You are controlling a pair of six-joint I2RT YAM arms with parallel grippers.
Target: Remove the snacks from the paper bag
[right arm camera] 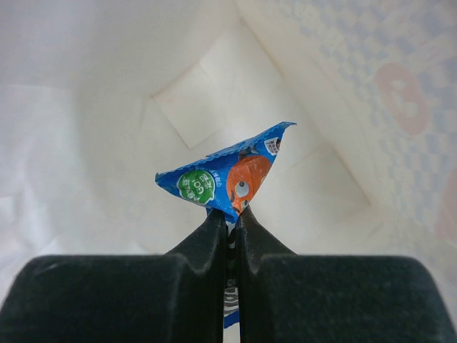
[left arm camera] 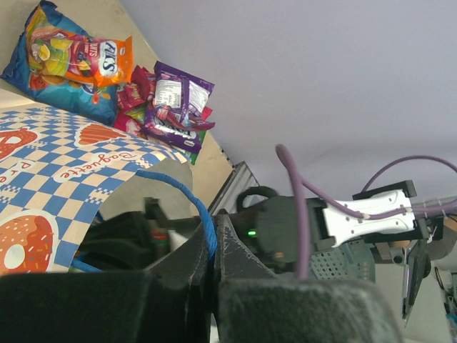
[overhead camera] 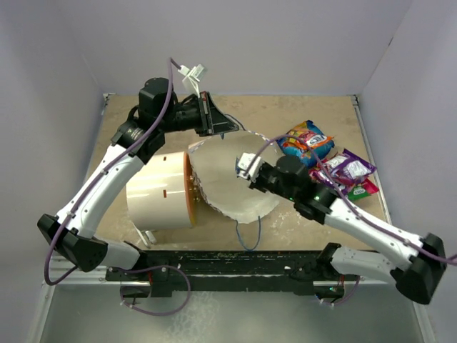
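Observation:
The paper bag (overhead camera: pixel 227 179) is open, its white inside facing up. Its checkered outside shows in the left wrist view (left arm camera: pixel 50 179). My left gripper (left arm camera: pixel 213 227) is shut on the bag's blue cord handle (left arm camera: pixel 187 194) and holds the rim up at the bag's far edge (overhead camera: pixel 214 120). My right gripper (right arm camera: pixel 230 214) is inside the bag (right arm camera: pixel 100 107), shut on a small blue-and-orange snack packet (right arm camera: pixel 228 175). In the top view the right gripper (overhead camera: pixel 250 174) reaches into the bag's mouth. Other snacks lie on the table to the right: a blue-and-orange packet (overhead camera: pixel 307 140) (left arm camera: pixel 68 61) and purple, pink and green packets (overhead camera: pixel 346 171) (left arm camera: pixel 178 103).
A big white cylinder with a tan face (overhead camera: pixel 161 191) lies just left of the bag. A second blue cord handle (overhead camera: pixel 246 236) trails toward the table's near edge. Grey walls close in the table at the back and sides.

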